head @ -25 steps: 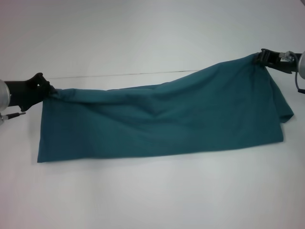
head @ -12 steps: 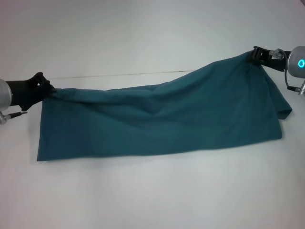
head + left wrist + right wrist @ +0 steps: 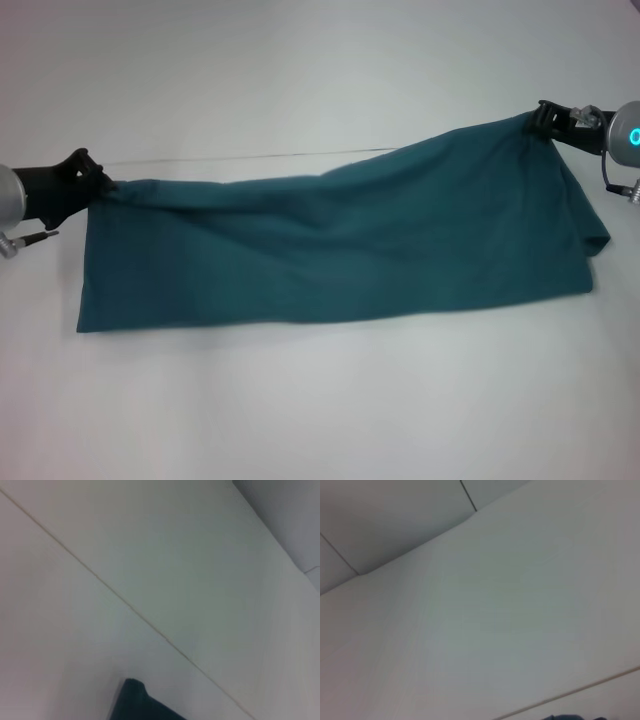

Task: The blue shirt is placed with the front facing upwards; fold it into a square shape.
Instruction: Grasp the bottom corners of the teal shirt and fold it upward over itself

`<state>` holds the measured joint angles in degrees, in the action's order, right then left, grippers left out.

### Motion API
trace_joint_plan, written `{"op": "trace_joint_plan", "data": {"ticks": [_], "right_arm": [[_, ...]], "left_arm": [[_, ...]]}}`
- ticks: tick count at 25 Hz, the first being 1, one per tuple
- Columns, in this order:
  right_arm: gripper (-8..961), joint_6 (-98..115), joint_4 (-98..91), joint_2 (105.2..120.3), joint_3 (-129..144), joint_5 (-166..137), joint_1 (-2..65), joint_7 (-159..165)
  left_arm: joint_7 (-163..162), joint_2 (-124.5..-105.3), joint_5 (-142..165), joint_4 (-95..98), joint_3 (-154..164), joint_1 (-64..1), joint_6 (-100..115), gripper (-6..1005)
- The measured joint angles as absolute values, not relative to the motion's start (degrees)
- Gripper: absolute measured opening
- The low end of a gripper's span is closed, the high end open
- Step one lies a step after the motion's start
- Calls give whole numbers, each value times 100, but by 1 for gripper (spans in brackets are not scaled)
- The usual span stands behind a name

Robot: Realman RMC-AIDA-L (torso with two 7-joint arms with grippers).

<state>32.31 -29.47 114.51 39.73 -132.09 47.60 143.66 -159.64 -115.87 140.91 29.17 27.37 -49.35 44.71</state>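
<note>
The blue shirt (image 3: pixel 340 245) is a long teal band stretched across the white table, folded lengthwise, with no lettering or collar showing. My left gripper (image 3: pixel 100 183) is shut on its left upper corner, low near the table. At the right, my right gripper (image 3: pixel 540 120) is shut on the other upper corner and holds it higher, so the top edge slopes up to the right. The lower edge rests on the table. A dark corner of the blue shirt (image 3: pixel 142 705) shows in the left wrist view, and a sliver of the blue shirt (image 3: pixel 570 717) in the right wrist view.
The white table (image 3: pixel 320 400) spreads in front of and behind the shirt. A thin seam line (image 3: pixel 250 157) runs across the table behind the cloth. A grey wall (image 3: pixel 380 520) rises at the table's far edge.
The shirt's top edge has drawn a little tighter and its creases have smoothed. My right gripper has shifted slightly right and lower than half a second ago. The left gripper has held still.
</note>
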Motion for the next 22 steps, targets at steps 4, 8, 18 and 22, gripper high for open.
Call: {"op": "trace_joint_plan", "data": {"ticks": [4,8,18,22], "right_arm": [[77,3189,-2915,11446,3943,-13202,4738,14367],[77,3173,-2893,11438,3959,-13201,4737,14368],[78,3180,-2889,11431,3986,-13201,4742,14369],[78,3238,-2867,11377,3993,-13228,4739,14344]], "left_arm": [[-15929,-11587,13966,2917,2758,-4906,4413,136],[-15925,-11586,13959,2918,2770,-4904,4412,146],[-15853,-11584,13910,2918,2778,-4904,4349,169],[-15791,-11618,13772,2921,2775,-4861,4215,179]]}}
